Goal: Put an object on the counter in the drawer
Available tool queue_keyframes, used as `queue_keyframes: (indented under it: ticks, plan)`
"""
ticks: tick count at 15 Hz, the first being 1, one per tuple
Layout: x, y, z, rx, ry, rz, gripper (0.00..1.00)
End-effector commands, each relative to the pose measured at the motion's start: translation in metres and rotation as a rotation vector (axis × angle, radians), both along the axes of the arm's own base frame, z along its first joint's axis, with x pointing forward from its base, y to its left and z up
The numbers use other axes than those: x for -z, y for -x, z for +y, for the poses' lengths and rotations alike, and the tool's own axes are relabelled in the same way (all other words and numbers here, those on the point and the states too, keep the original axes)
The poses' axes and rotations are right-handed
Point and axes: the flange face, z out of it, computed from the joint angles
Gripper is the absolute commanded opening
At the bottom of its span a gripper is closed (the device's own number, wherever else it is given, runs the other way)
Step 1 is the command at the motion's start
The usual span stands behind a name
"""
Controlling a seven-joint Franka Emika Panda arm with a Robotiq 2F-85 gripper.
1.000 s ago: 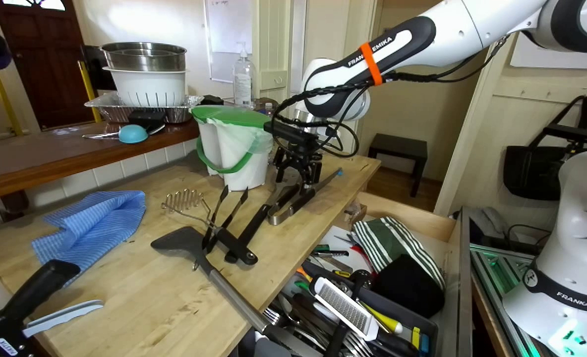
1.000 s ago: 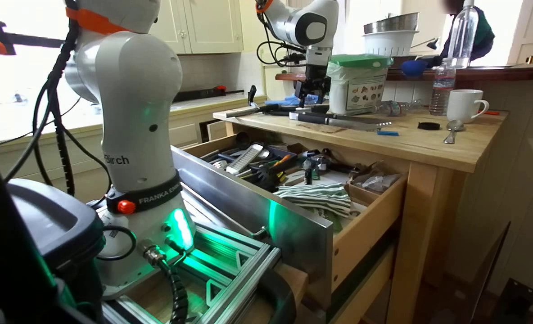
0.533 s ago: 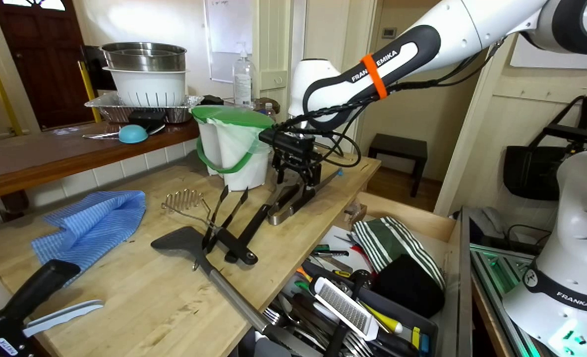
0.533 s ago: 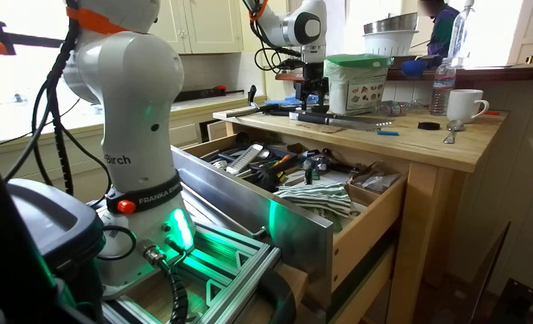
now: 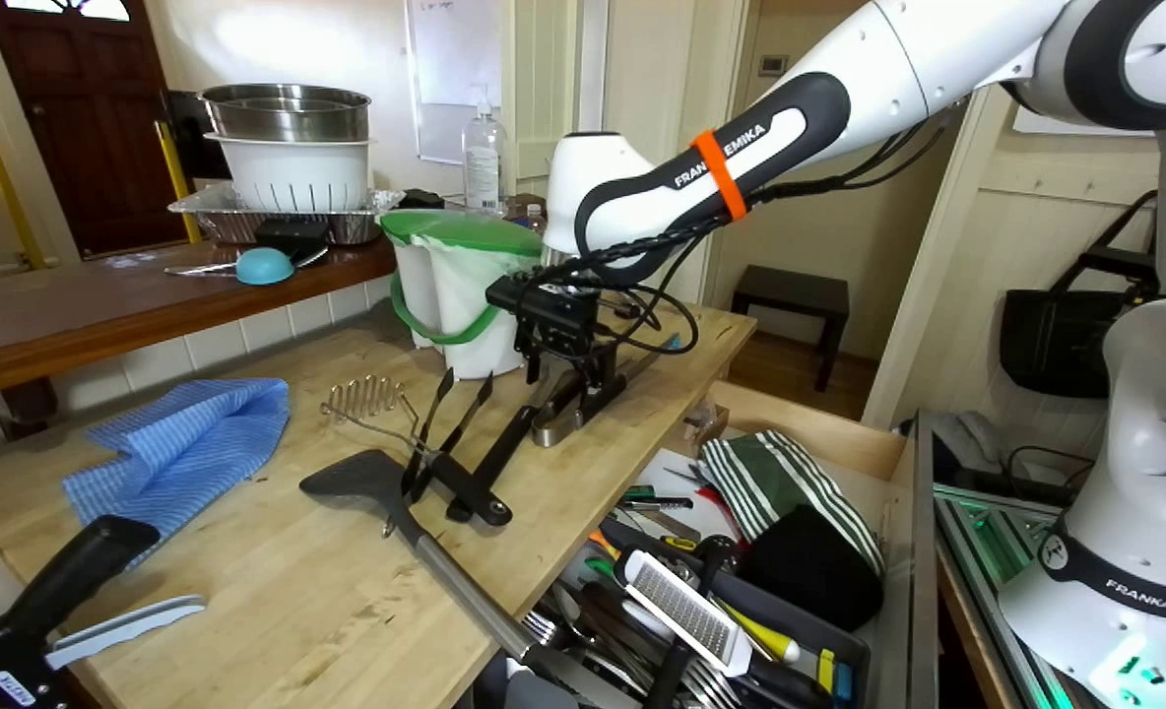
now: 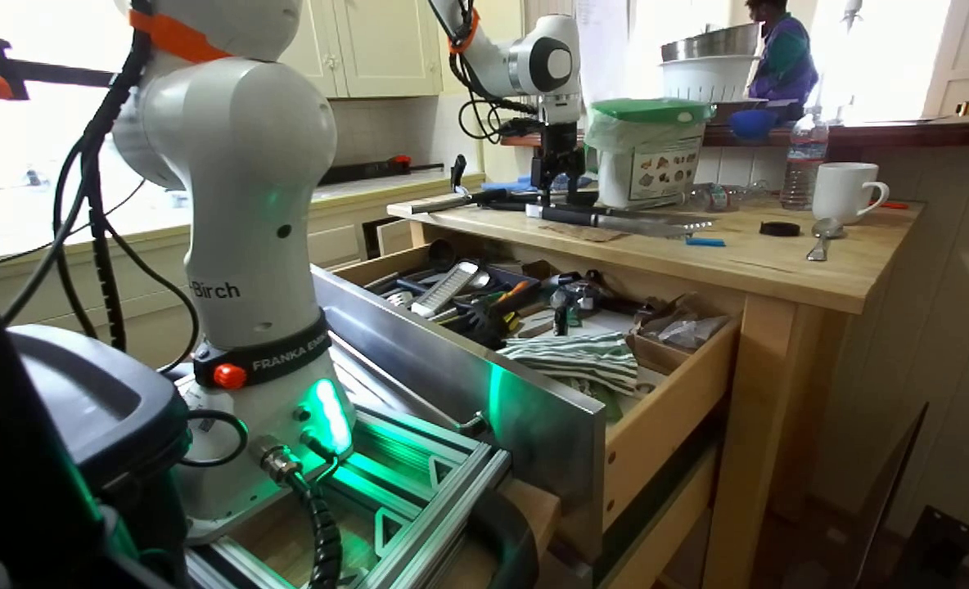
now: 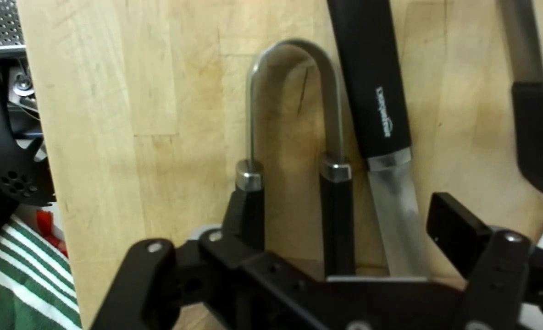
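In the wrist view, bare surface [image 7: 95, 114] makes a clear lane down the frame's left, between its edge and the tongs [image 7: 337, 197]. One tong handle and the knife [image 7: 381, 133] lie between the spread tips of the tool [image 7: 345, 211]; contact at the left tip is unclear. In an exterior view, the bin [image 5: 470, 305] stands just left of the tool; a grater [image 5: 681, 611] and striped cloth [image 5: 785, 478] crowd the drawer [image 5: 923, 571], lower right.

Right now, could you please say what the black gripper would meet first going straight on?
Pointing down, the gripper would probably meet the U-shaped steel tongs with black handles before the light-wood counter: in the wrist view, one finger seems to overlap a handle; depth is unclear.
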Motion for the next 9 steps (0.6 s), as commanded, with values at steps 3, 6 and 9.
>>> queue_keyframes:
  ticks: [3,6,9]
  plan:
    - [0.020,-0.007,0.011,-0.031,0.002,0.055,1.00]
    - [0.026,-0.002,0.005,-0.032,-0.026,0.062,1.00]
    - [0.017,0.010,-0.005,-0.052,-0.113,-0.007,1.00]
